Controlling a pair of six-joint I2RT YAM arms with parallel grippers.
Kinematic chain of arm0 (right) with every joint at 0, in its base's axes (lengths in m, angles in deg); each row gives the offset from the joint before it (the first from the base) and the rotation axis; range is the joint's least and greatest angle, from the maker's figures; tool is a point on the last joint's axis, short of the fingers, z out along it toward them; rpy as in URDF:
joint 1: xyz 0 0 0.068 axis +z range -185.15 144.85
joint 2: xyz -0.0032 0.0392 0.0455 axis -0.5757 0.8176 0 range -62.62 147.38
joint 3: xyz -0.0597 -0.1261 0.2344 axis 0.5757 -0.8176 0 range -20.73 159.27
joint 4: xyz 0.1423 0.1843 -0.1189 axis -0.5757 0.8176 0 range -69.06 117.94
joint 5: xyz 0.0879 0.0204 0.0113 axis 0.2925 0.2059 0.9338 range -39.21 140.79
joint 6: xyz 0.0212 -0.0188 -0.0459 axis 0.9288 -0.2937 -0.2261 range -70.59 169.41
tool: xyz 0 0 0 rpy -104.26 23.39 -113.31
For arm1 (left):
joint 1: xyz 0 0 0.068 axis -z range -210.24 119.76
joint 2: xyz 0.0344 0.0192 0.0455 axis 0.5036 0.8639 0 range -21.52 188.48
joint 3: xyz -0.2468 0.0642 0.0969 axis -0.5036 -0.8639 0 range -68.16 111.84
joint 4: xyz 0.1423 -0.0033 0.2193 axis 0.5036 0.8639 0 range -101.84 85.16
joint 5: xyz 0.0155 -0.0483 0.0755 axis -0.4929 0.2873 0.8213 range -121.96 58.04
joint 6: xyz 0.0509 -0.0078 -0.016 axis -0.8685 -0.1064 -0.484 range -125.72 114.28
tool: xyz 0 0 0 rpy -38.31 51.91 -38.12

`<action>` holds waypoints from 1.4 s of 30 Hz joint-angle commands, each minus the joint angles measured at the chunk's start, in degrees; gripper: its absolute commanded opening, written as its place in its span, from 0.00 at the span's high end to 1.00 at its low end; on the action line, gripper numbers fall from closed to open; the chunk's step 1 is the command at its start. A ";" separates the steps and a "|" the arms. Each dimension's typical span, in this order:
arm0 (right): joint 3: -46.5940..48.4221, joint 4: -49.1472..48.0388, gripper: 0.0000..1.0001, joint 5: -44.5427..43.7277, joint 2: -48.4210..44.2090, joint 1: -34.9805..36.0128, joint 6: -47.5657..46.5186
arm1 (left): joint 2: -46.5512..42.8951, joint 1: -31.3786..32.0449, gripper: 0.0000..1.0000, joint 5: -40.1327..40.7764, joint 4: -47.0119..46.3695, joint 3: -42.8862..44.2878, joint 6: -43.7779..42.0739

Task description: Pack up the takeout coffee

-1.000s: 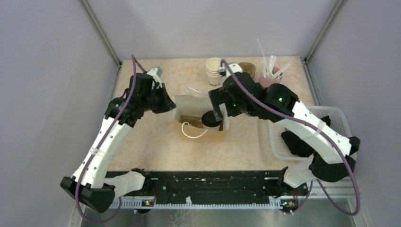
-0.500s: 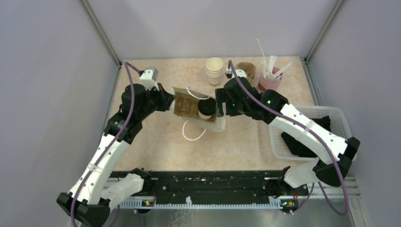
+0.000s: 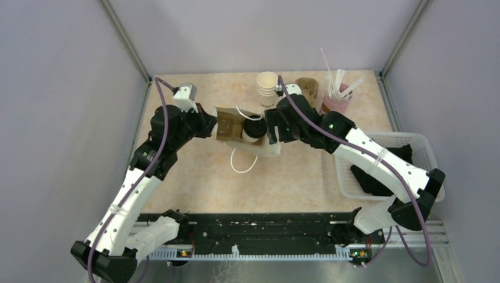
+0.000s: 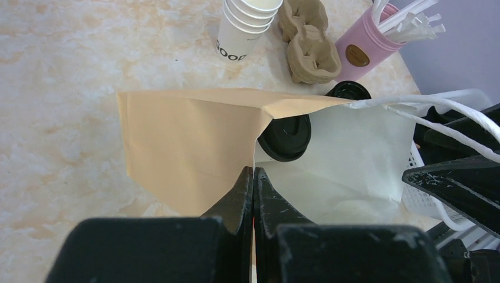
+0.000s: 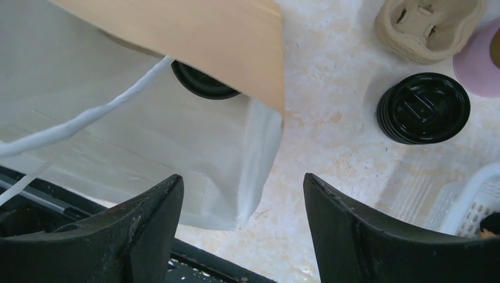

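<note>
The takeout coffee, a white cup with a black lid, sits inside the paper bag. The bag is brown outside and white inside, with its mouth tipped open and a white cord handle hanging toward the near side. My left gripper is shut on the bag's rim, at the left side of the mouth. My right gripper hovers at the bag's right side, open and empty. In the right wrist view the bag's white corner lies below the gap between its fingers, and the lid peeks out under the brown flap.
At the back stand a stack of lidless white cups, brown pulp cup carriers, a pink cup of straws and a pile of black lids. A white basket with dark items sits at the right.
The bag with the cup in it has moved toward the back and tipped, its rim lifted by the left gripper. The right gripper has come lower, its jaws a little narrower.
</note>
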 commanded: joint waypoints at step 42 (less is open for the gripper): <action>-7.96 -21.79 0.49 -0.15 7.05 4.90 1.09 | -7.36 -0.06 0.90 9.95 7.43 -9.06 5.52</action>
